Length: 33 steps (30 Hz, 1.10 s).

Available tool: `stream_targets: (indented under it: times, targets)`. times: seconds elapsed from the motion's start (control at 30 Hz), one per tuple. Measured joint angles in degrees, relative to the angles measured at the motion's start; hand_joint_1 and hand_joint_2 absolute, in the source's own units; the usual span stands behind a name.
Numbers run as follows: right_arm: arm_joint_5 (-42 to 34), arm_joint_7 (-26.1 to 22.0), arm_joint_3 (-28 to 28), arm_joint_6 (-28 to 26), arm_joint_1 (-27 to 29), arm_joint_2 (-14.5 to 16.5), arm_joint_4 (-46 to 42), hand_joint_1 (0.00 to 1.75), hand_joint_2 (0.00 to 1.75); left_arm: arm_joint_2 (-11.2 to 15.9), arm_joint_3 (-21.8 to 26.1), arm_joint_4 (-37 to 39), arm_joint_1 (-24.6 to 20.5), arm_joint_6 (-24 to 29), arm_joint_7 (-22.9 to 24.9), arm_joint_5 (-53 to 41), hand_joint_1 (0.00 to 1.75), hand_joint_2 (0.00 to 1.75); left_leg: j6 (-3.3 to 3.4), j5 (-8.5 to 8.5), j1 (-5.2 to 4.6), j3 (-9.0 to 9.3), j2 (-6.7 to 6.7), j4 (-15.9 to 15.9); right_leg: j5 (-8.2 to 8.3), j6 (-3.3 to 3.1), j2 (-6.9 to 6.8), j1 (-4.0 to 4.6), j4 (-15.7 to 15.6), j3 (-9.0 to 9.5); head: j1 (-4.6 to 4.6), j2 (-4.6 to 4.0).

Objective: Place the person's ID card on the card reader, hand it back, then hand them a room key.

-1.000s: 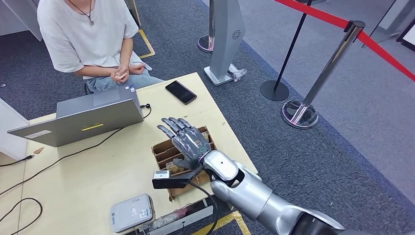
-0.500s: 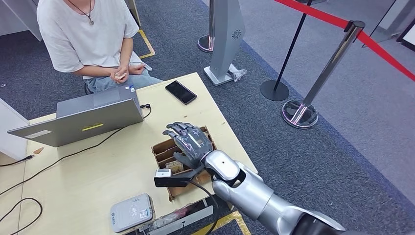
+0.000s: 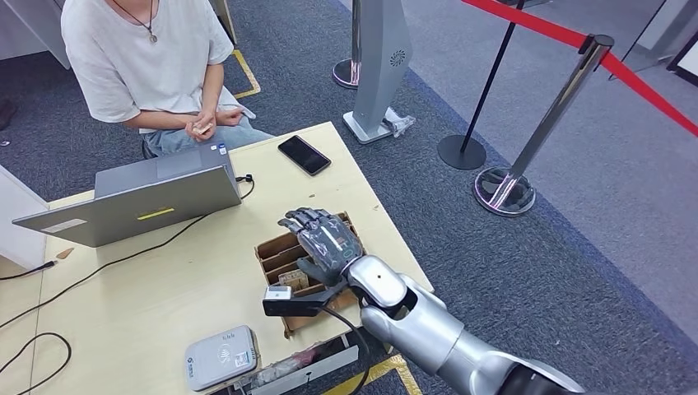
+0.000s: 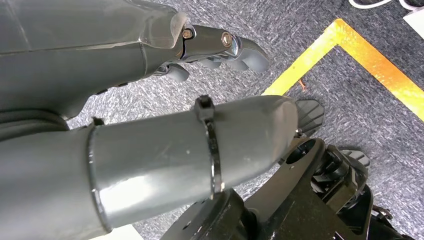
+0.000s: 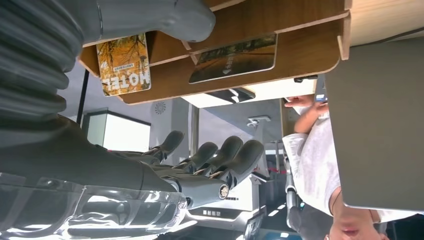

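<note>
The right hand (image 3: 323,239), silver-backed with dark fingers, hovers palm down over the brown slotted wooden card holder (image 3: 276,251) at the table's near edge, fingers spread and slightly curled, holding nothing. In the right wrist view the thumb (image 5: 165,17) reaches toward a yellow-printed room key card marked "HOTEL" (image 5: 124,63), standing in one slot beside a darker printed card (image 5: 233,58). Such a card is likely thin, stiff, light and slick, so it probably wants a pinch on its exposed upper edge between thumb and a fingertip, drawn straight out of the slot. The left hand (image 4: 220,47) hangs over grey carpet, fingers extended, holding nothing. The person in a white shirt (image 3: 140,58) sits behind the grey laptop (image 3: 136,202), holding something small that may be the ID card; it is too small to tell. The grey card reader (image 3: 221,356) lies near the front edge. How deep the cards sit is hidden by the hand.
</note>
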Motion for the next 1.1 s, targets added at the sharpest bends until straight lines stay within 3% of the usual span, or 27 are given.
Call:
stream_targets:
  times: [0.1, 0.17, 0.6, 0.8, 1.1]
  targets:
    - [0.33, 0.24, -0.36, 0.13, 0.36, -0.04, -0.37, 0.93, 1.75, 0.03, -0.28, 0.00, 0.01, 0.00, 0.00, 0.16, 0.00, 0.00, 0.00, 0.00, 0.00, 0.00, 0.00, 0.00, 0.00, 0.00, 0.00, 0.00, 0.00, 0.00, -0.01, 0.00]
    - [0.39, 0.44, -0.62, 0.18, 0.66, -0.06, -0.60, 1.03, 1.75, 0.03, -0.34, -0.01, 0.03, 0.01, 0.00, 0.23, 0.00, 0.00, 0.00, 0.00, 0.00, 0.00, 0.00, 0.00, 0.00, 0.00, 0.00, 0.00, 0.00, 0.00, -0.01, 0.00]
    - [1.21, 0.62, -1.14, 0.67, 1.80, -0.13, -1.35, 0.82, 1.75, 0.05, -0.67, -0.02, 0.21, 0.11, 0.00, 0.54, 0.00, 0.00, 0.00, 0.00, 0.00, 0.00, 0.00, 0.00, 0.00, 0.00, 0.00, 0.00, 0.00, 0.00, -0.01, 0.00]
    - [1.23, 0.61, -1.23, 0.89, 1.85, -0.13, -1.35, 0.59, 1.75, 0.05, -0.76, -0.01, 0.28, 0.08, 0.00, 0.93, 0.00, 0.00, 0.00, 0.00, 0.00, 0.00, 0.00, 0.00, 0.00, 0.00, 0.00, 0.00, 0.00, 0.00, 0.01, 0.00]
    - [1.24, 0.60, -1.22, 1.09, 1.83, -0.13, -1.00, 0.55, 1.75, 0.05, -0.93, -0.02, 0.28, 0.00, 0.00, 1.12, 0.00, 0.00, 0.00, 0.00, 0.00, 0.00, 0.00, 0.00, 0.00, 0.00, 0.00, 0.00, 0.00, 0.00, 0.01, 0.00]
